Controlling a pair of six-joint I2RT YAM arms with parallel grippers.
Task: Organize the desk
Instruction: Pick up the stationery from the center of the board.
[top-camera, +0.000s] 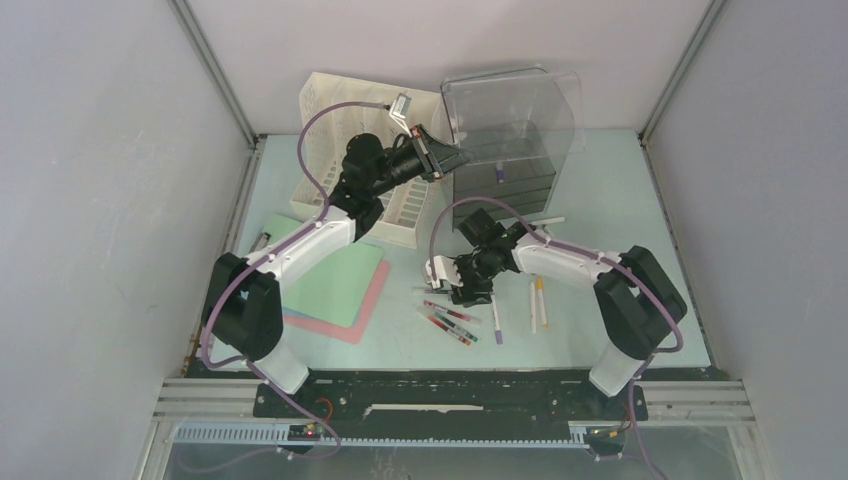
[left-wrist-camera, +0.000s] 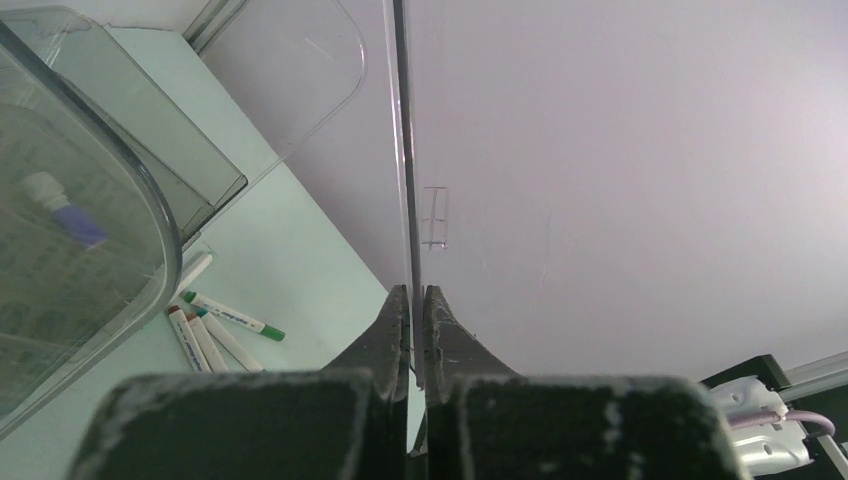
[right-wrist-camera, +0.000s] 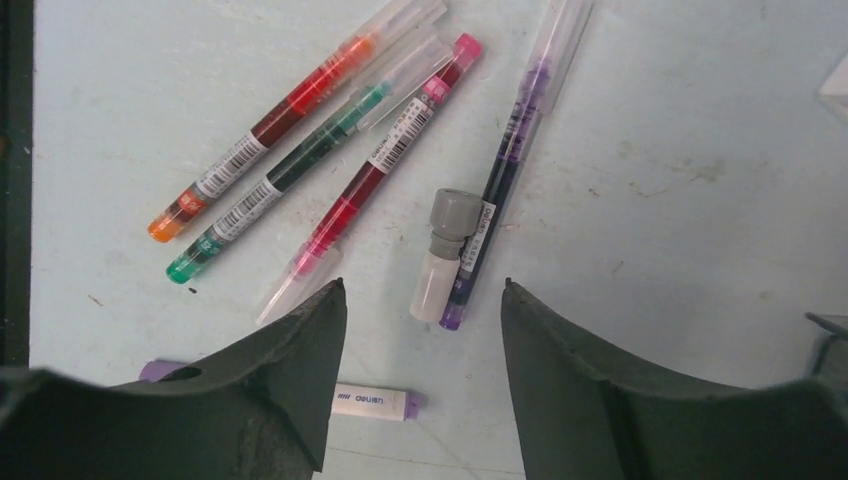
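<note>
The left claw (left-wrist-camera: 416, 292) is clamped on a clear plastic panel (left-wrist-camera: 403, 150). The right claw (right-wrist-camera: 420, 290) stands apart over a grey-capped tube (right-wrist-camera: 445, 250) on the mint-green surface (top-camera: 600, 200), which lies beneath both arms.

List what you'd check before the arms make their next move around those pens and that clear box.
1. Jaws of the right gripper apart: ok.
2. Only one item between them: not ok; a grey-capped tube and a purple pen both lie there.
3. Its fingers clear of the desk: cannot tell.
4. Hold of the left gripper on the clear lid: ok, shut on its edge.
5. Lid raised above the box: ok.
</note>
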